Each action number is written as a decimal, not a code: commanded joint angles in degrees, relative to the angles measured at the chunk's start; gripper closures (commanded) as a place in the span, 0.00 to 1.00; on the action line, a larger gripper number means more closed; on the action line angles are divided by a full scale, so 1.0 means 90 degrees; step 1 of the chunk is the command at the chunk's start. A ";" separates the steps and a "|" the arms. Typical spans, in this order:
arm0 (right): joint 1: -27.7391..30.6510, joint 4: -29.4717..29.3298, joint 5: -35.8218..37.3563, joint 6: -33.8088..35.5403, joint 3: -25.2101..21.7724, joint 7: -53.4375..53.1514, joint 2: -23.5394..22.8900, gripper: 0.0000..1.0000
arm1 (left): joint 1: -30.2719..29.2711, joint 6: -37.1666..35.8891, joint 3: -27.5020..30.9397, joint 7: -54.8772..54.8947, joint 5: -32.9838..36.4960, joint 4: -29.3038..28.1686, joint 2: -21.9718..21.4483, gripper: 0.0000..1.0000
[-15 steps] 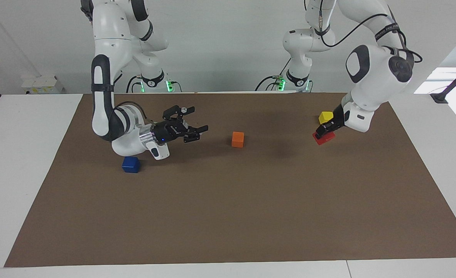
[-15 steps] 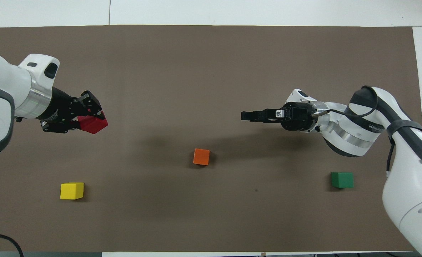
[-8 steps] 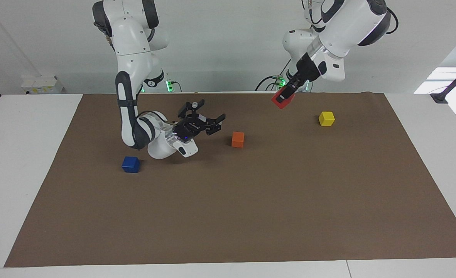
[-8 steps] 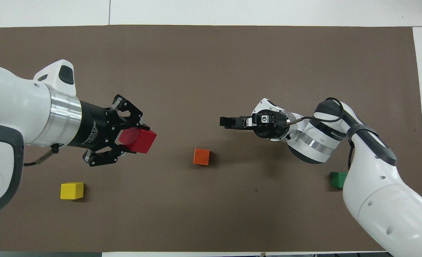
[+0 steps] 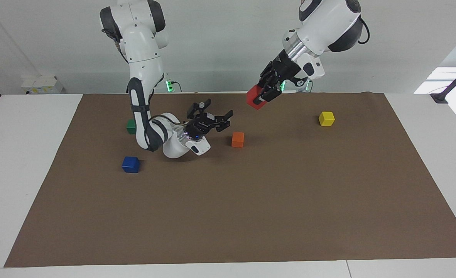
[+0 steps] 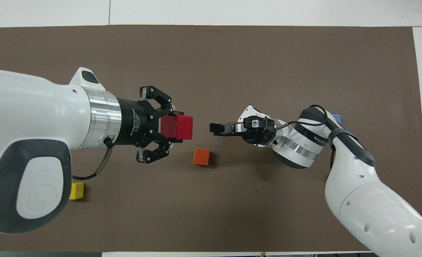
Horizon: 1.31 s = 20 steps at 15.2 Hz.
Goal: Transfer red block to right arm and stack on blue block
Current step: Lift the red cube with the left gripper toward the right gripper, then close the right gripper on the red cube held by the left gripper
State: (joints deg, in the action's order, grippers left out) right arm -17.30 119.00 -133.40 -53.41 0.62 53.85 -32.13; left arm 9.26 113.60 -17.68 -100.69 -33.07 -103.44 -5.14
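Observation:
My left gripper (image 5: pixel 261 95) is shut on the red block (image 5: pixel 255 99) and holds it high over the mat, above the orange cube. In the overhead view the left gripper (image 6: pixel 171 127) holds the red block (image 6: pixel 177 127) pointed at my right gripper (image 6: pixel 214 127). A small gap separates them. My right gripper (image 5: pixel 215 112) is open and empty, tilted up toward the red block, high over the mat beside the orange cube. The blue block (image 5: pixel 130 164) sits on the mat toward the right arm's end. In the overhead view only its corner (image 6: pixel 337 116) shows past the right arm.
An orange cube (image 5: pixel 237 139) sits mid-mat, also in the overhead view (image 6: pixel 201 156). A yellow cube (image 5: pixel 326 118) lies toward the left arm's end. A green cube (image 5: pixel 130 125) peeks out beside the right arm, nearer to the robots than the blue block. A brown mat (image 5: pixel 251 200) covers the table.
My left gripper has raised the red block higher and carried it toward the middle. My right gripper has moved toward the middle and tilted up.

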 commanded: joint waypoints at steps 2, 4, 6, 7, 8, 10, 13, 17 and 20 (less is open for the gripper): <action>-0.0108 -0.0019 -0.0198 0.0037 0.0029 -0.0133 -0.0063 0.00 | 0.0378 0.0756 0.0060 -0.0872 -0.0203 -0.0265 -0.0064 1.00; -0.0118 -0.0107 -0.0188 -0.0051 0.0029 -0.0133 -0.0073 0.00 | 0.0475 0.0756 0.0050 -0.0921 -0.0203 -0.0274 -0.0064 1.00; -0.0205 -0.0185 -0.0198 -0.0149 0.0029 -0.0114 -0.0082 0.00 | 0.0660 0.0960 0.0060 -0.0912 -0.0164 -0.0420 -0.0103 1.00; -0.0254 -0.0243 -0.0236 -0.0179 0.0029 -0.0085 -0.0092 0.00 | 0.0758 0.1087 0.0060 -0.0844 -0.0125 -0.0498 -0.0113 1.00; -0.0342 -0.0253 -0.0305 -0.0256 0.0029 -0.0055 -0.0092 0.00 | 0.0817 0.1108 0.0060 -0.0805 -0.0115 -0.0538 -0.0113 1.00; -0.0431 -0.0263 -0.0364 -0.0286 0.0029 0.0023 -0.0092 0.00 | 0.0895 0.1108 0.0050 -0.0678 -0.0008 -0.0519 -0.0074 1.00; -0.0440 -0.0254 -0.0374 -0.0276 0.0039 0.0023 -0.0092 0.06 | 0.0954 0.1098 0.0050 -0.0648 0.0148 -0.0528 -0.0006 1.00; -0.0460 -0.0253 -0.0344 -0.0306 0.0029 0.0023 -0.0083 1.00 | 0.0944 0.1001 0.0060 -0.0638 0.0188 -0.0528 0.0014 1.00; -0.0470 -0.0253 -0.0296 -0.0442 0.0029 0.0013 -0.0034 1.00 | 0.0934 0.1001 0.0050 -0.0638 0.0256 -0.0528 0.0004 1.00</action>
State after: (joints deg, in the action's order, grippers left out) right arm -21.32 117.46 -135.93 -55.32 0.67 54.28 -32.42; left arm 16.91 122.15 -17.68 -107.07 -32.43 -107.89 -4.95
